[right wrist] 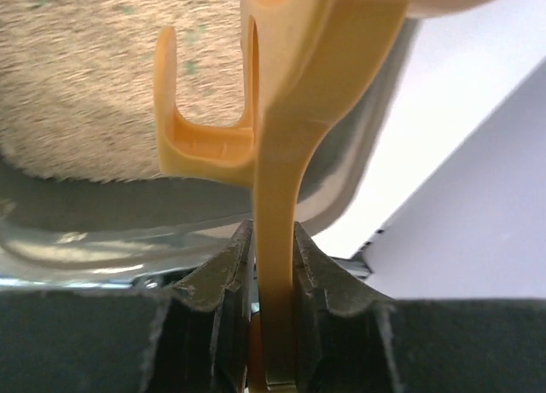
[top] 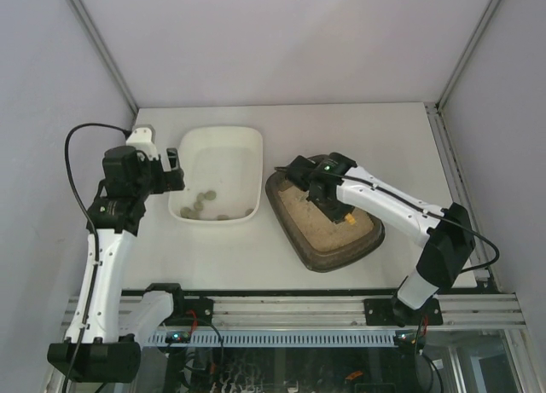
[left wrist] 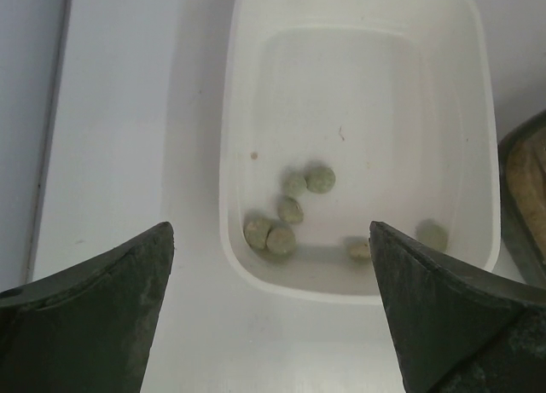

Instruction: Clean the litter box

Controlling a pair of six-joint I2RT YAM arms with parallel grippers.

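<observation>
The right arm point(top: 384, 207) lies across the litter box point(top: 317, 233) in the top view and hides much of its middle. Only the beige litter on the side toward the white tub point(top: 223, 158) and the dark rim show clearly there. A small yellow spot under that arm is all this view gives of the yellow plastic tool point(top: 348, 216). In the right wrist view the tool point(right wrist: 277, 197) fills the centre, but the top edge cuts off its upper end, so its head cannot be made out. Whether it touches the litter cannot be told either. The left wrist view catches only a sliver of the litter box point(left wrist: 522, 188), cut by the right edge beyond the tub. The greenish-grey lumps point(left wrist: 290, 210) in the tub are plain there but small and blurred from above. The litter box sits on the surface point(top: 341, 129) just right of the tub, turned askew to it; whether the two rims touch is unclear. The right jaws are clenched on the tool's flat handle and hang over the litter box, its rim point(right wrist: 128, 214) passing just ahead of them with the litter beyond. The left jaws are spread wide and grasp nothing. They sit at the tub's left side, so the tub lies between them and the litter box.
</observation>
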